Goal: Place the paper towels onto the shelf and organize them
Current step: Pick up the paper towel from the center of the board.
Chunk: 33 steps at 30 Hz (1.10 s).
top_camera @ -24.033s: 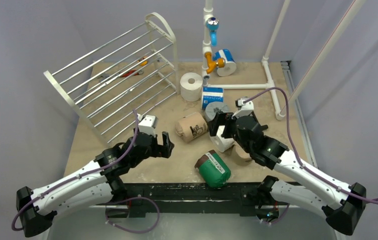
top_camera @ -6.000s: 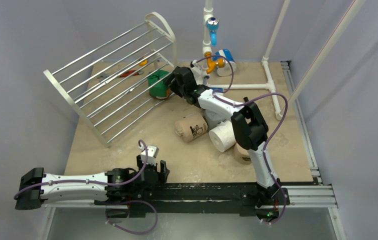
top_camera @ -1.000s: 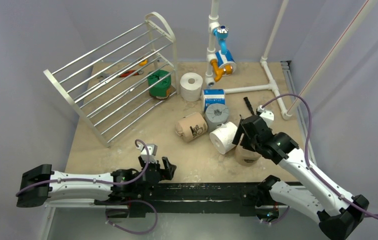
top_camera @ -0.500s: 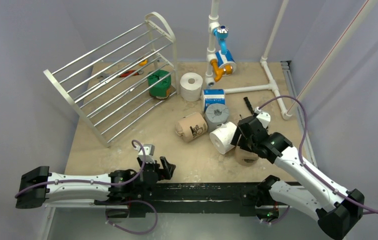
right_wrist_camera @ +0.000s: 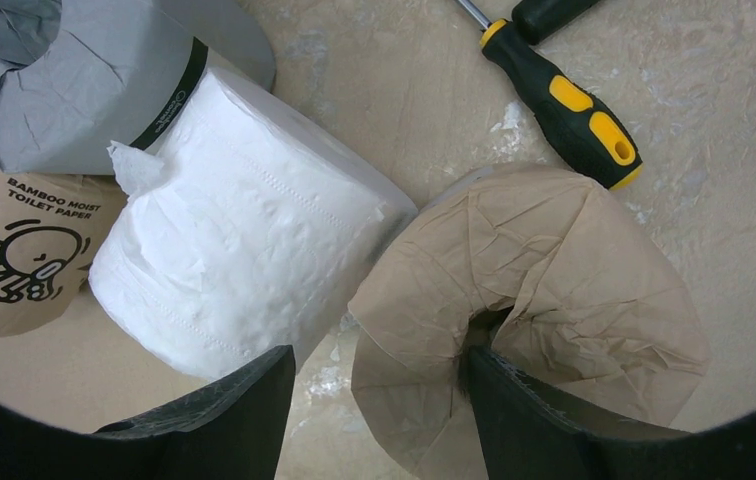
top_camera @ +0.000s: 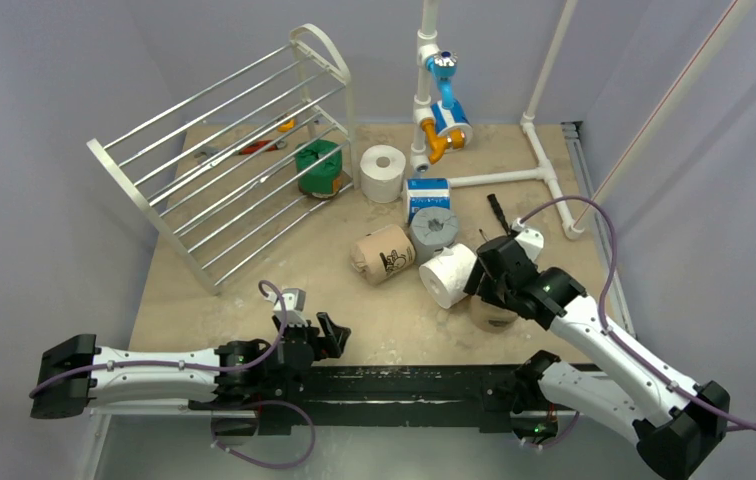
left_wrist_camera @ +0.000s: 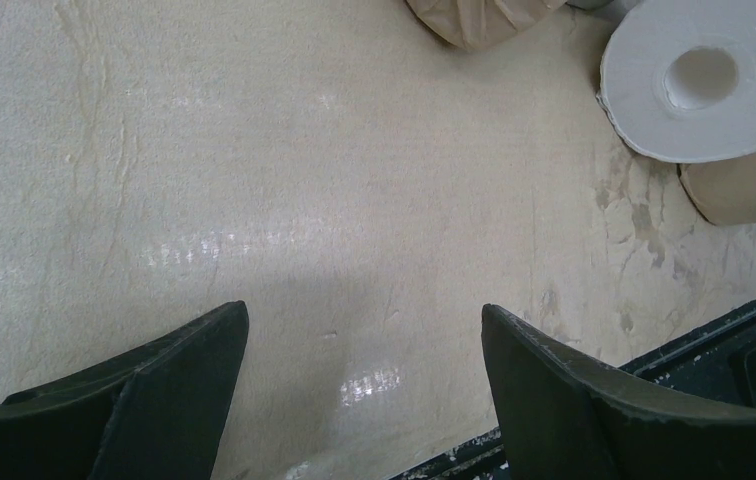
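Observation:
The white-framed shelf (top_camera: 224,150) stands at the back left, with a green roll (top_camera: 318,167) at its right end. An upright white roll (top_camera: 383,172), a blue-white roll (top_camera: 427,193), a grey roll (top_camera: 434,231), a printed tan roll (top_camera: 382,253) and a lying white roll (top_camera: 448,275) sit mid-table. My right gripper (right_wrist_camera: 379,365) is open over a plain tan roll (right_wrist_camera: 544,290). One finger is at its hollow core, the other between it and the white roll (right_wrist_camera: 244,260). My left gripper (left_wrist_camera: 364,320) is open and empty, low over bare table near the front edge.
A white pipe frame (top_camera: 494,175) with blue and orange fittings stands at the back, a blue-white roll (top_camera: 451,120) against it. A black-and-yellow screwdriver (right_wrist_camera: 554,95) lies just beyond the tan roll. Red-handled tools (top_camera: 259,145) lie behind the shelf. The black rail (top_camera: 404,380) runs along the front.
Since 24 s ago the green roll went from the front of the table to the shelf. My right gripper has moved across and down to the plain tan roll. My left gripper moved down and a little sideways.

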### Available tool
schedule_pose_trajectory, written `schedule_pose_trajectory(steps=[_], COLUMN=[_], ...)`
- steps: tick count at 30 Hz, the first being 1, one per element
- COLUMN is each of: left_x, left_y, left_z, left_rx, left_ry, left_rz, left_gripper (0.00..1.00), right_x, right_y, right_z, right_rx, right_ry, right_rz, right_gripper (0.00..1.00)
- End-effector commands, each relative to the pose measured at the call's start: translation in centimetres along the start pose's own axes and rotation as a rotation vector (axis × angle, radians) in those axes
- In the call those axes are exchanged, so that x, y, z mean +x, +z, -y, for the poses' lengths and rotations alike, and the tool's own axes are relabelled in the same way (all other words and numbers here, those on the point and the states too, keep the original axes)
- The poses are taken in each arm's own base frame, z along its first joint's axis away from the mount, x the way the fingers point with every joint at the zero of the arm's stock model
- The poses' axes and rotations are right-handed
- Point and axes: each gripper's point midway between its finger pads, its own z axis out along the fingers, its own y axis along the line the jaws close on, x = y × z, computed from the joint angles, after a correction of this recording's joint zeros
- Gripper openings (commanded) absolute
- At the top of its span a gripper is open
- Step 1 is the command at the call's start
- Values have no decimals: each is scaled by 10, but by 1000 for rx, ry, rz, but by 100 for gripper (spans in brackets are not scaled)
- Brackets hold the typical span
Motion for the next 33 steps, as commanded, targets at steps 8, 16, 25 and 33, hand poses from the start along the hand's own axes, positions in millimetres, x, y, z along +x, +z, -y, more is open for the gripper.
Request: schedule_pose_trajectory(steps=[8,16,25,33], left_x=[7,6,3,2], left_y=[1,0,-2,-3], left_z=[-15,-16,-15,-15], left_rx=[-42,-38,-57,-61], left_ry=[21,12,36,25], left_rz=[-10,-3,-13,-11], left_gripper=[86,86,85,85], right_x=[22,29,25,3], right_y=[5,10,3,-28], right_z=[10,10,6,1], right_rx=[67,77,42,-14], right_ry=[-48,-64,-48,-44], right_rz=[-73,-96,-80,-37], right_gripper=[59,54,28,25])
